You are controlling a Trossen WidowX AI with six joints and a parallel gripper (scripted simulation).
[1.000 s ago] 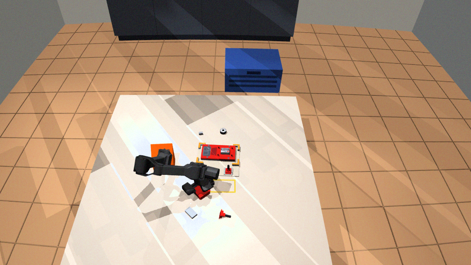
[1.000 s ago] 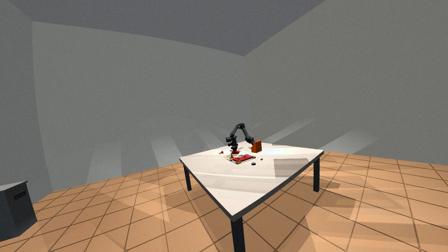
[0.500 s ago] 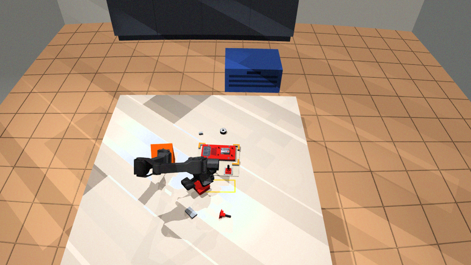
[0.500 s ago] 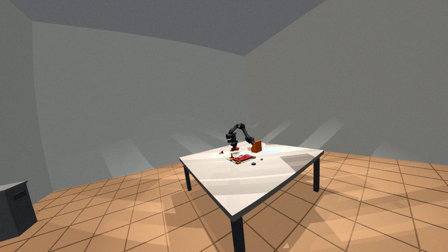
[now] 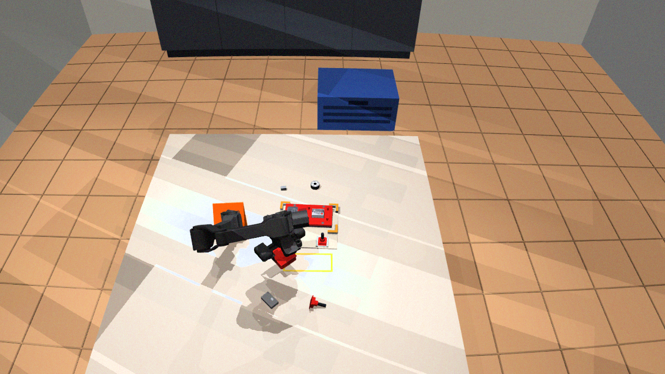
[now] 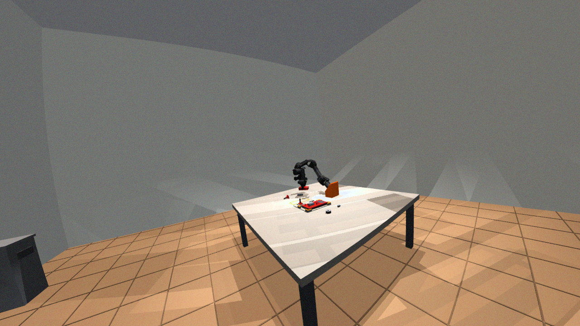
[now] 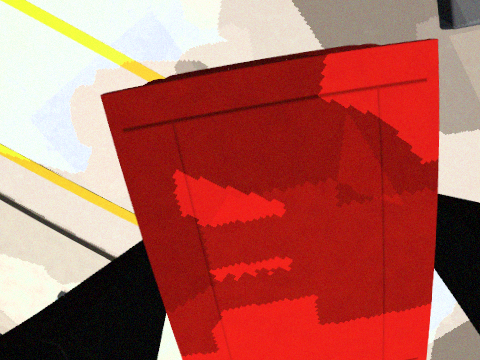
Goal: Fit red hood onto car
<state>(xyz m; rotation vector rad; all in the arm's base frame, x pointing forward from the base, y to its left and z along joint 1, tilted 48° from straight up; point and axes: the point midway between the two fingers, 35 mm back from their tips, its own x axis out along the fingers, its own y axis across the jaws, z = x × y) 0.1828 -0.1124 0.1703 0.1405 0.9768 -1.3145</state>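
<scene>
So your gripper (image 5: 283,251) (image 6: 302,186) (image 7: 288,230) is clamped on the hood (image 5: 283,258) (image 6: 303,188) (image 7: 280,175), one finger per long side, and the hood's up off the table. Looks like you're at the carry, fitting not done.

Calling the top edge of the top view 12, the chassis (image 5: 321,222) (image 6: 313,206) sits at about 1 o'clock from your hand, in its jig (image 5: 332,229) (image 6: 308,209), engine block (image 5: 318,213) (image 6: 311,203) on deck. I'd keep height on the way over, since the red knob (image 5: 322,241) (image 6: 300,201) stands around 2 o'clock, near that route. The hood's askew to the chassis, so twist the wrist to square it up high, then drop slow and straight over the pegs (image 5: 327,209). One corner catching could tip it in your grip.

The exterior view gives you the gap under the hood, which the top view barely does. Wrist view shows both fingers and the roof, but no chassis; the top view hides the fingertips. Can't see the corner holes anywhere.
</scene>
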